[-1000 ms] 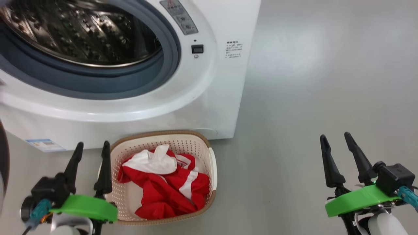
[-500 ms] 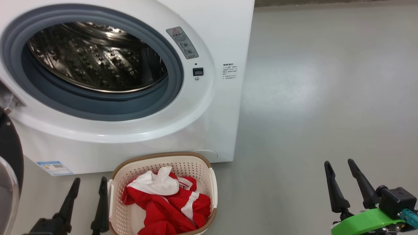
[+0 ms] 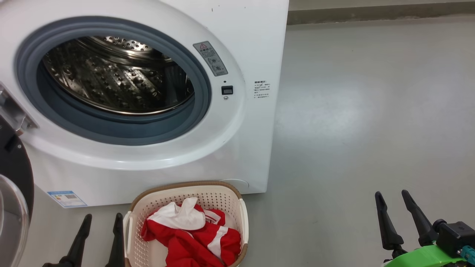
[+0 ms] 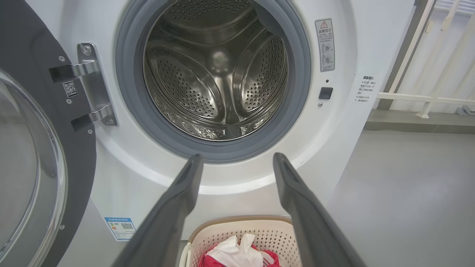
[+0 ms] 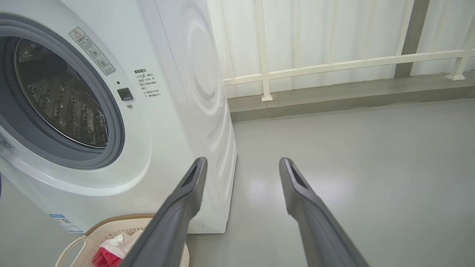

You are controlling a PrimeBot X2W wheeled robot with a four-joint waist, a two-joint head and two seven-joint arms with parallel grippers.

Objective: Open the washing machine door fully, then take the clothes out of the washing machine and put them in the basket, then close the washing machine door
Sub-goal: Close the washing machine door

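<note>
Clothes (image 3: 196,241) lie in the basket (image 3: 222,188), on the floor (image 3: 352,111) just in front of the washing machine (image 3: 256,44); drum (image 4: 219,74) looks empty. Step in hand, prob.: closing the door (image 3: 16,174), swung wide at the machine's hinge side. Left pincer (image 3: 103,222) & right pincer (image 3: 392,202) both gape fully, holding nothing. Next: left arm should reach the door rim & push it shut.

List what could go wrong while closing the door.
The washing machine door hangs open at far left, partly out of the head view, so a reach may misjudge its rim. The left pincer, open, stands right beside the basket and could knock it, spilling the clothes.
</note>
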